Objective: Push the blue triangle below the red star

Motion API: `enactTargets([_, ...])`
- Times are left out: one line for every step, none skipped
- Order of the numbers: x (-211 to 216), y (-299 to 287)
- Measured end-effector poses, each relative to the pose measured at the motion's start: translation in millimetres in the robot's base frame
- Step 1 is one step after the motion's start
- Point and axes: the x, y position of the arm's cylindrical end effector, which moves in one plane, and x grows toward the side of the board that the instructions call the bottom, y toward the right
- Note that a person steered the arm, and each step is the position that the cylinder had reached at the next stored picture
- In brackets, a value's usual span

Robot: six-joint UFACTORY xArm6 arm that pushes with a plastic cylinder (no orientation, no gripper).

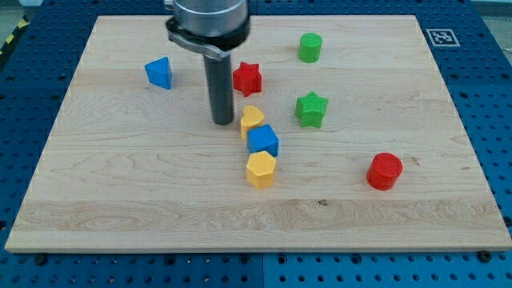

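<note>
The blue triangle [159, 73] lies at the upper left of the wooden board [120, 184]. The red star [247, 78] lies near the top middle, to the right of the triangle. My tip [222, 122] rests on the board below and left of the red star, well to the right of and below the blue triangle, touching neither. The rod's upper part hides a strip of board just left of the star.
A yellow heart [252, 121], a blue cube [263, 142] and a yellow hexagon [261, 170] form a tight column just right of my tip. A green star [311, 109], a green cylinder [310, 47] and a red cylinder [385, 170] lie to the right.
</note>
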Motion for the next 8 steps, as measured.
enactTargets([-25.1, -60.2])
enactTargets([-41.8, -132.3])
enactTargets([-75.6, -176.9])
enactTargets([-110.7, -159.6])
enactTargets([-92.2, -83.5])
enactTargets([-48.0, -3.4])
enactTargets([-46.7, 11.3])
enactTargets([-70.1, -35.9])
